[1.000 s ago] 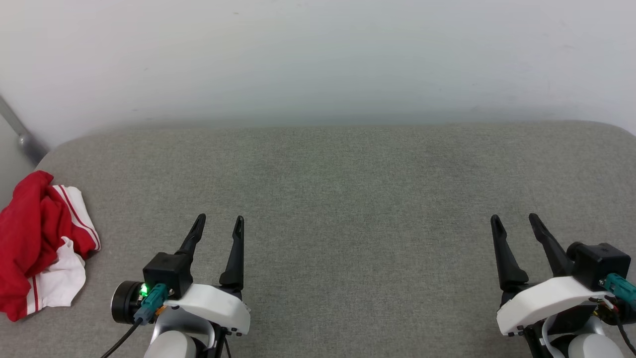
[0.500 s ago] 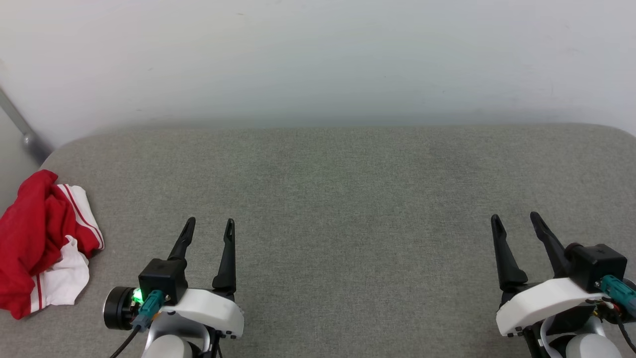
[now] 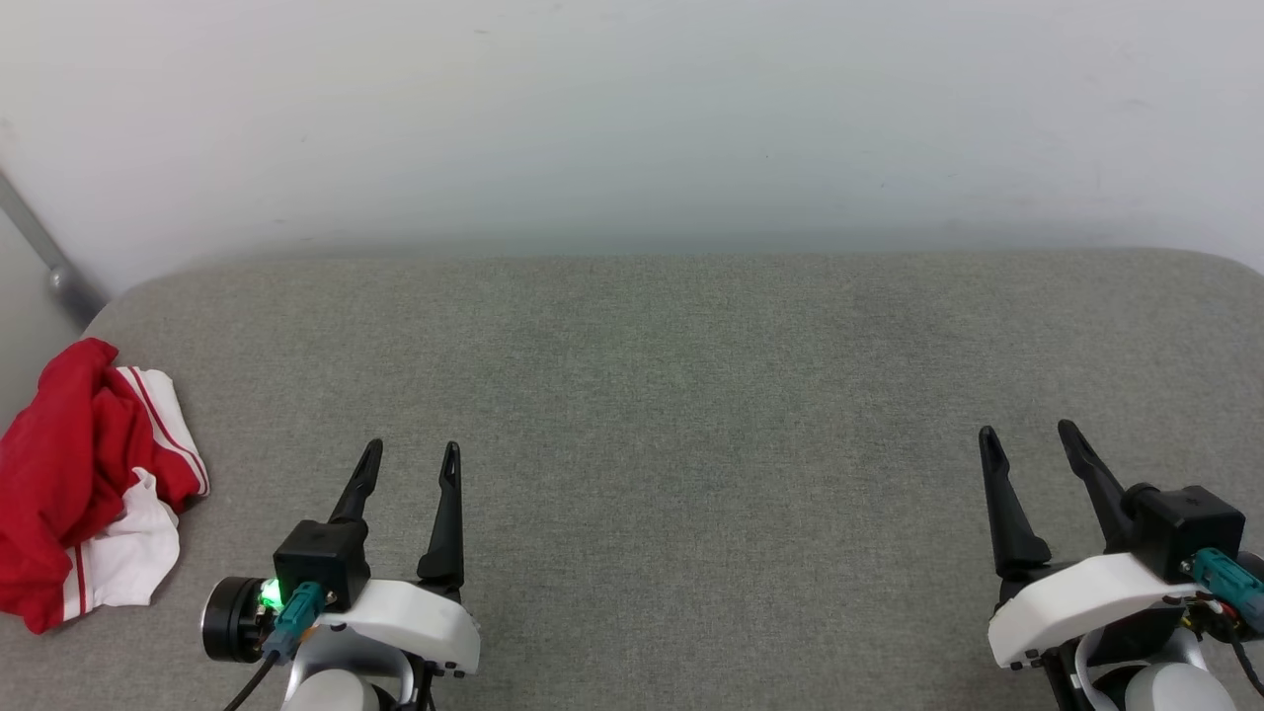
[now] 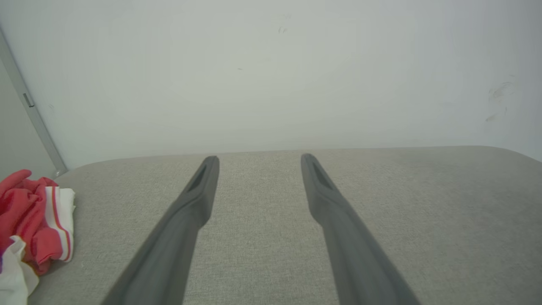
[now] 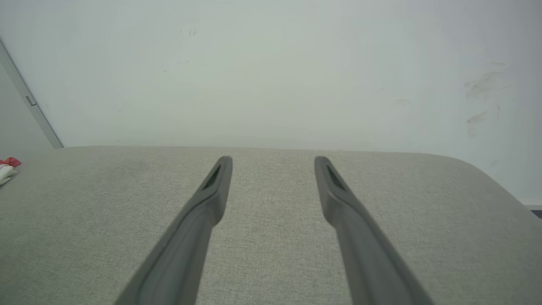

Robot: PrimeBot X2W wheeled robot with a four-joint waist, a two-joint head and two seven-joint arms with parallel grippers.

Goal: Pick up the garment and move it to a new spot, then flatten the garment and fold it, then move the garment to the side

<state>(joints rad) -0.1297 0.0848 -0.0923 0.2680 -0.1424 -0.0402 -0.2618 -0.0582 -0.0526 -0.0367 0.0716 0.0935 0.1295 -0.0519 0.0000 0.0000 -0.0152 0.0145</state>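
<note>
The garment (image 3: 84, 484) lies crumpled in a red and white heap at the far left edge of the grey surface; it also appears at the left edge of the left wrist view, garment (image 4: 34, 220), and as a tiny red and white scrap, garment (image 5: 6, 167), far left in the right wrist view. Its letters and number are hidden in the folds. My left gripper (image 3: 410, 452) stands open to the right of the heap, apart from it, nothing between its fingers. My right gripper (image 3: 1027, 434) is open at the lower right, far from the garment.
The grey fabric-covered surface (image 3: 691, 395) has rounded corners and ends at a pale wall (image 3: 632, 118) behind. A metal bar (image 3: 39, 247) slants down the wall at the far left, just behind the garment.
My left gripper has drawn back toward the near edge and a little to the left. The camera has shifted slightly. The garment and the right gripper stay put.
</note>
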